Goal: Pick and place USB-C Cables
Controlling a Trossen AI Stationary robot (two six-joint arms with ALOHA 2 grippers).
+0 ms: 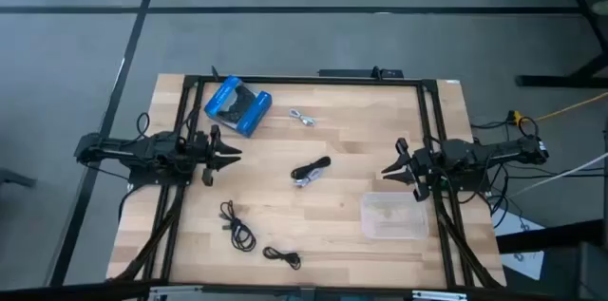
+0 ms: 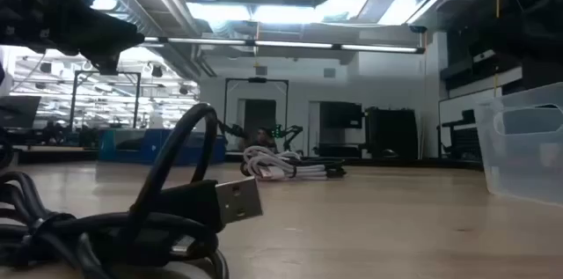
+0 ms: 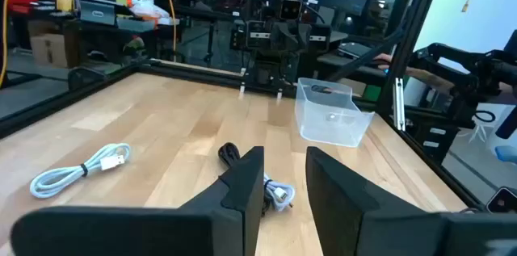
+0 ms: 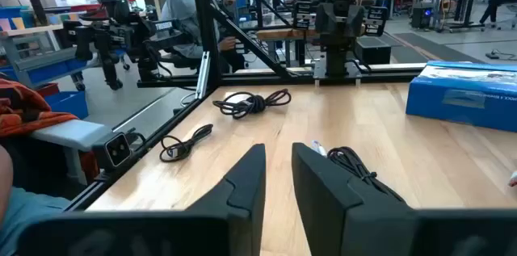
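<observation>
five cables are spread over the table point(image 1: 332, 206): a black-and-silver bundle point(image 1: 311, 171) of two in the middle, a small silvery-grey cable point(image 1: 303, 118) toward the far edge near the blue package point(image 1: 237, 105), and two black ones near the front edge, a bigger loose coil point(image 1: 237, 227) and a smaller one point(image 1: 283, 257). nothing can be made out inside the clear tray point(image 1: 393, 216) on the right side, so the job looks basically unstarted, with every visible cable left to be picked and placed (probably into that tray, though that's only a guess).

neither cable is being touched. the left gripper point(image 1: 231, 157) is held up on the left side, pointed toward the middle bundle, fingers parted with only a narrow gap between them and nothing held. the right gripper point(image 1: 389, 172) is mirrored on the right side, just behind the tray, aimed at the same bundle, fingers also slightly apart and empty. both are well apart from every cable.
</observation>
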